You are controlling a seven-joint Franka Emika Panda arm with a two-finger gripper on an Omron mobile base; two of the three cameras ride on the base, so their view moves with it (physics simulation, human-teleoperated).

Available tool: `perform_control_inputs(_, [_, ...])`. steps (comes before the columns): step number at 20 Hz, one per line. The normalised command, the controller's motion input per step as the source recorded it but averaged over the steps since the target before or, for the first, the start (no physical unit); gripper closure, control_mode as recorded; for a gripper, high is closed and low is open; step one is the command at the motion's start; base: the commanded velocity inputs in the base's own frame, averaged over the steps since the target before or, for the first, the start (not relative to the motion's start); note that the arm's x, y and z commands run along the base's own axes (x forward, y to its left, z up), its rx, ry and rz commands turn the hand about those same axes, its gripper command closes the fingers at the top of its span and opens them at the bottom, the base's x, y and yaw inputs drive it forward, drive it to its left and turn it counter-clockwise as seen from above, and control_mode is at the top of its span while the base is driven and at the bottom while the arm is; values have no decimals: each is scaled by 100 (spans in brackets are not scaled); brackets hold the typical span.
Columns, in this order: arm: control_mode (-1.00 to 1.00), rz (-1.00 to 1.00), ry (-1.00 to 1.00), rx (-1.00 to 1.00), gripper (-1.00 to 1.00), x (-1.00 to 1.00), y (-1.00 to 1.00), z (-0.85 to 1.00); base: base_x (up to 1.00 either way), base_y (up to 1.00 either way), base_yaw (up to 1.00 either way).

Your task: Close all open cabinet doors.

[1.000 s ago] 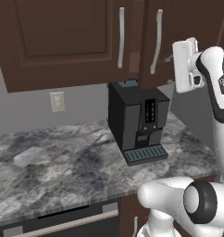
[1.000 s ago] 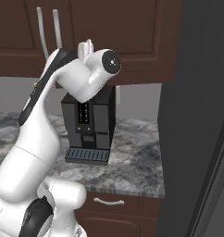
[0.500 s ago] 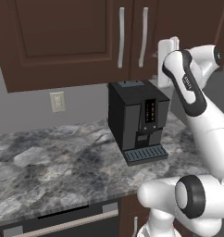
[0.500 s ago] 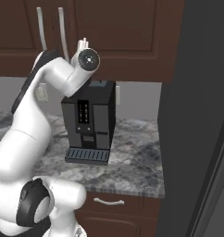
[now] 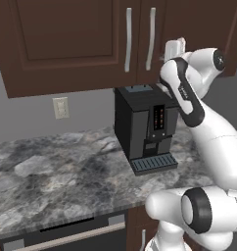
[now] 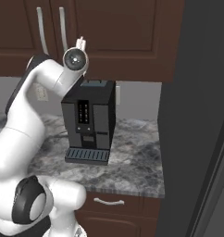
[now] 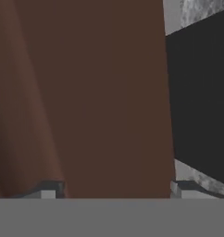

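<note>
We see the gripper [image 7: 114,187], jaws spread and empty, close against smooth dark-brown wood. The cabinet doors [image 5: 140,39], recess-panelled with long silver bar handles [image 5: 151,38], hang above the boxy black coffee machine [image 5: 146,128] on the veined grey stone counter [image 5: 57,171].

No text, label, brand, number or sign can be read anywhere in these views. The coffee machine [image 5: 146,128] has a small front panel with tiny reddish lights, too small to make out as characters. The wall outlet [image 5: 60,107] is plain. The cabinet doors [image 5: 71,39] and the grey stone countertop [image 5: 57,171] carry no markings.
</note>
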Motion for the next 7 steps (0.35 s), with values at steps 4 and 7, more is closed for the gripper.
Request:
perform_control_inputs(4, [-100, -12, 0, 0, -100, -15, -10, -7, 0, 0, 0])
perform_control_inputs(7, [-100, -6, -10, 0, -100, -76, -18, -6, 0, 0, 0])
